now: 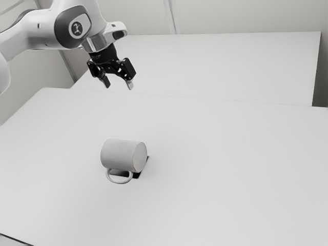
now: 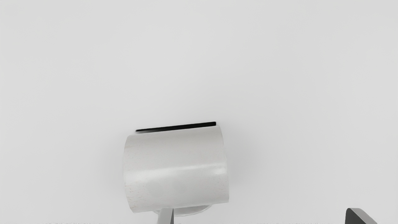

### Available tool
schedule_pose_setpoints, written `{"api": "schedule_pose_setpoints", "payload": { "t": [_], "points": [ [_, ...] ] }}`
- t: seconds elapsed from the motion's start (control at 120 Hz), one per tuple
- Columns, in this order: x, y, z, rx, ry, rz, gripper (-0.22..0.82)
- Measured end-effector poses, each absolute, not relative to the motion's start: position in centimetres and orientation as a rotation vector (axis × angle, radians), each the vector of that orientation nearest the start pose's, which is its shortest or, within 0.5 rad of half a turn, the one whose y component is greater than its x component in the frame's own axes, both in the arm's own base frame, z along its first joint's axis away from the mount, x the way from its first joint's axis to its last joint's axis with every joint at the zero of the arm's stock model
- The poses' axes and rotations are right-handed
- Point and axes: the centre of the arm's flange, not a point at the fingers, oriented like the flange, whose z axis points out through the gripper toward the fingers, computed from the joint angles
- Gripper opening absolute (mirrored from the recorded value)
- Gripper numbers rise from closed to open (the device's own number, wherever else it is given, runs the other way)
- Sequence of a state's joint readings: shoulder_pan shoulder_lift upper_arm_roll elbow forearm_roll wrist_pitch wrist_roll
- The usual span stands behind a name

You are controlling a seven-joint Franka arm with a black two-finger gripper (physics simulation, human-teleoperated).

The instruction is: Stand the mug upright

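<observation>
The mug is lying on its side on the counter, its body stretching roughly across the exterior view. One round end is facing the exterior view's right; whether that end is the mouth or the base, I cannot tell. The handle is jutting out from the side of the body nearer the exterior camera, hanging low by the counter. A flat black object is peeking out beneath the mug and just beside it, the rest of its shape being hidden.

The arm is reaching in from the exterior view's upper left, and the tool is hovering above the counter, pointing downward and well apart from the mug. Its two fingers are standing wide, with nothing between them being gripped. In the wrist view, the tool is showing both fingertips, again spread wide: one is overlapping the handle in the camera's line of sight, while the other is sitting past the end of the mug, over bare counter.
</observation>
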State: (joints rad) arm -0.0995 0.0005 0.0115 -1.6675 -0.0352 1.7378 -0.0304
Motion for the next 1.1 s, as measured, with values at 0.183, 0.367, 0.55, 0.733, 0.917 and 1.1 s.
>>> {"api": "schedule_pose_setpoints", "payload": {
  "t": [0.183, 0.367, 0.55, 0.733, 0.917, 1.1],
  "points": [
    [56.5, -5.4, 59.3, -3.173, 0.092, -0.099, 0.6],
    [55.0, -5.4, 60.4, -3.201, 0.106, -0.095, 0.6],
    [52.6, 9.7, 59.1, -3.334, -0.3, -0.064, 0.6],
    [52.1, 19.4, 53.8, -3.472, -0.535, -0.029, 0.6],
    [52.9, 22.6, 41.9, -3.705, -0.634, 0.049, 0.6],
    [52.6, 21.5, 34.3, -3.912, -0.534, -0.028, 0.6]
  ]
}}
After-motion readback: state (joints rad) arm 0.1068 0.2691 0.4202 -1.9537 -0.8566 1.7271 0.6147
